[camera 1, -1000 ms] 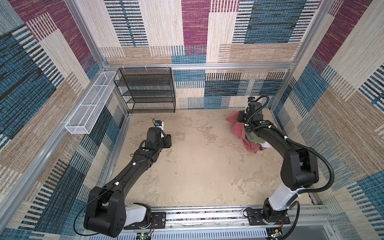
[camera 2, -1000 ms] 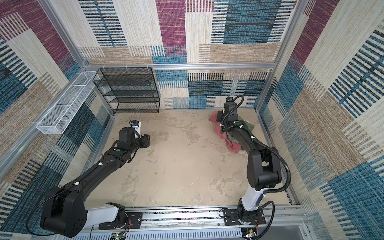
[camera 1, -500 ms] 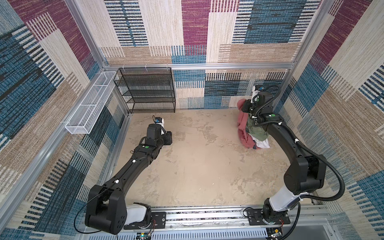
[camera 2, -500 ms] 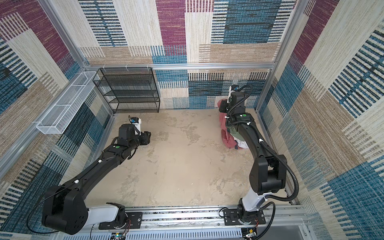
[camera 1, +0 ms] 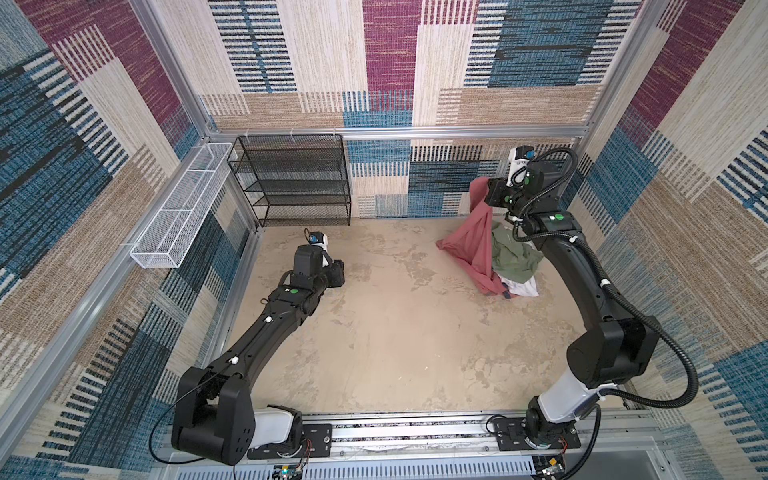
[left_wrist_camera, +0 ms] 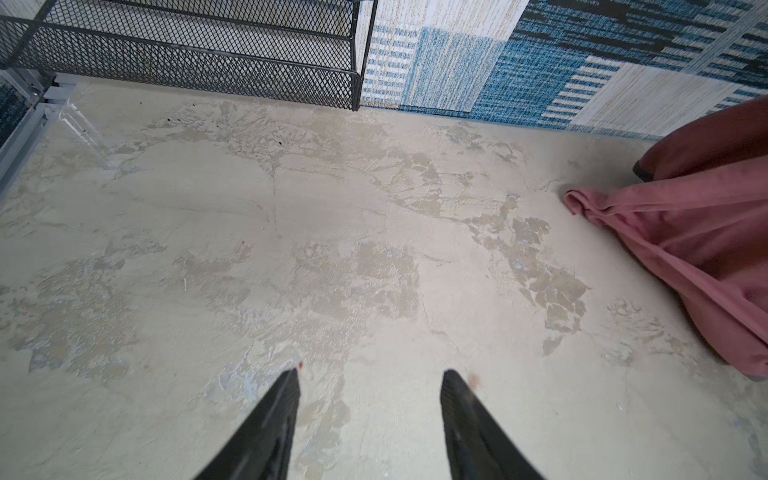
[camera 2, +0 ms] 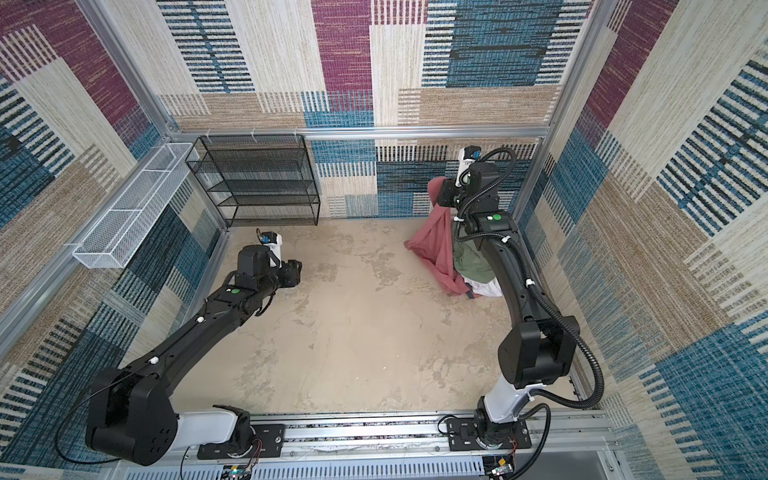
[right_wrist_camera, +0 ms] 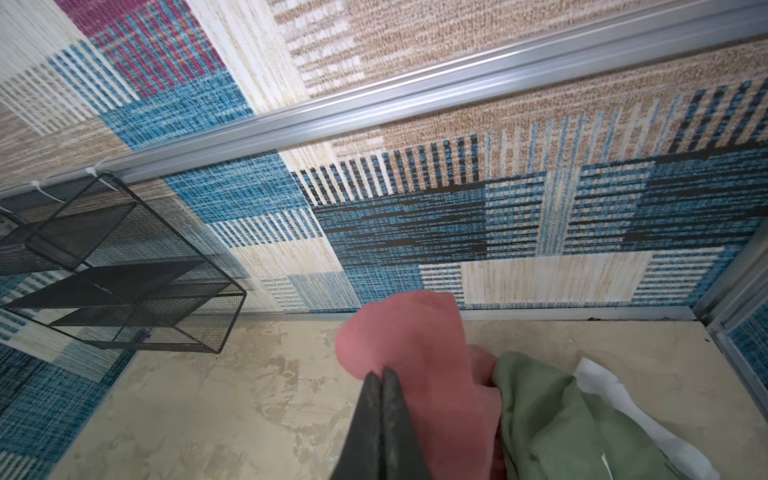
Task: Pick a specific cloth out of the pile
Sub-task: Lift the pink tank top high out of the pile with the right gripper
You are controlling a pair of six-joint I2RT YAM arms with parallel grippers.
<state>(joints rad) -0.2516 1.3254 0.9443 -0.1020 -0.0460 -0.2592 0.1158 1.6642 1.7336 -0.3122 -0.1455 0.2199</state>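
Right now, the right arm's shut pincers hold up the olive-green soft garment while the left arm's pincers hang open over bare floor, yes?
Not quite. The right gripper is shut on the dusty-red sleeveless garment; the olive-green garment lies beside it, as the right wrist view shows. The left gripper does hang open over bare floor.

Right end effector (right_wrist_camera: 382,373) closed, aloft

Ahead of the left gripper (left_wrist_camera: 370,376) the floor (left_wrist_camera: 291,232) is bare (lots of room); the cloth (left_wrist_camera: 685,232) blocks farther right.
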